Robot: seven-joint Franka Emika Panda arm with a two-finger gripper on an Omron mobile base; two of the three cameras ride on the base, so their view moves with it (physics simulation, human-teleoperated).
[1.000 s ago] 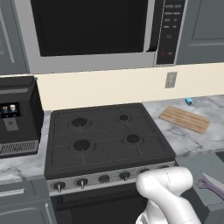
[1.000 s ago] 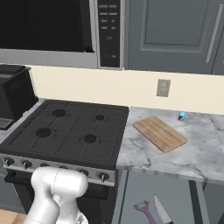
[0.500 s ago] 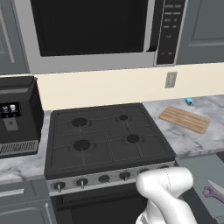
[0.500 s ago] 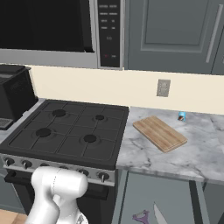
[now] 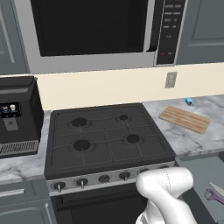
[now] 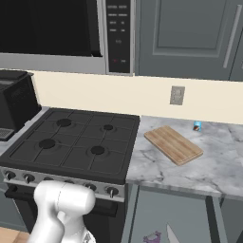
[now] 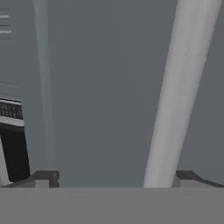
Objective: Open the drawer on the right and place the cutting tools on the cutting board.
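My gripper stood released, fingers spread either side of the drawer's silver handle. The drawer looked open, cutting tools inside. I judged the next move was reaching in for one; the cutting board lay bare on the worktop.

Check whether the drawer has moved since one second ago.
Yes. The drawer has slid further out, toward the robot: the cutting tools inside it now lie farther below the fixed counter edge in the right base view.
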